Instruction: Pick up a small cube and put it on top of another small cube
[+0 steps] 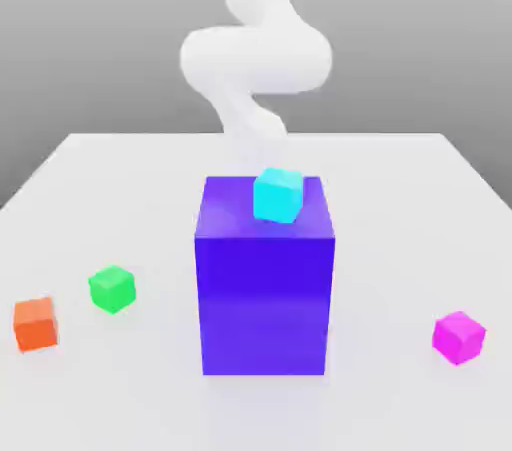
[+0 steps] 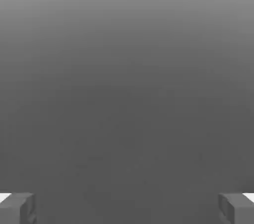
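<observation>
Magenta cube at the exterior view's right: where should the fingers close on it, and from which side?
Come straight down on the magenta cube with the open gripper and pinch two opposite vertical faces; it lies flat on the table, nothing beside it.

Sim test scene, not a real room: flat white table [image 1: 400, 199], featureless grey backdrop, smooth untextured white arm [image 1: 255, 54], plain solid-colour blocks, i.e. big purple block [image 1: 264, 289] and small orange cube [image 1: 36, 323], all with render-style shading.
</observation>
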`<state>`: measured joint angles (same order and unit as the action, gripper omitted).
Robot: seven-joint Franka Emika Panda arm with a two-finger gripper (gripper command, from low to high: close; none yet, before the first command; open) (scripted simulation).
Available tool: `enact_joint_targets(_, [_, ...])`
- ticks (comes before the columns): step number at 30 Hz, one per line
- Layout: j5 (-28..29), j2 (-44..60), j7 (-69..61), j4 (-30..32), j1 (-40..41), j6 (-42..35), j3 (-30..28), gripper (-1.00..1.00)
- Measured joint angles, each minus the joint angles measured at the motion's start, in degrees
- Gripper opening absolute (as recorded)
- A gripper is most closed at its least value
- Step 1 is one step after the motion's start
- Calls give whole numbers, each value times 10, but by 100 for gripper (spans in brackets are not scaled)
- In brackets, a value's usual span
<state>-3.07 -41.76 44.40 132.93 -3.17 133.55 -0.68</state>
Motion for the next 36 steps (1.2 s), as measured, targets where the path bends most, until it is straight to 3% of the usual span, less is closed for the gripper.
enact_joint_targets(12, [-126,200,-52,53,-127,79,17,0])
enact_joint_targets(20, [-151,328,-44,90,-182,138,69,0])
enact_joint_targets(26, [-105,418,7,122,-228,192,104,0])
enact_joint_targets(33, [45,513,136,157,-288,253,85,0])
enact_joint_targets(36, [82,560,164,152,-308,290,65,0])
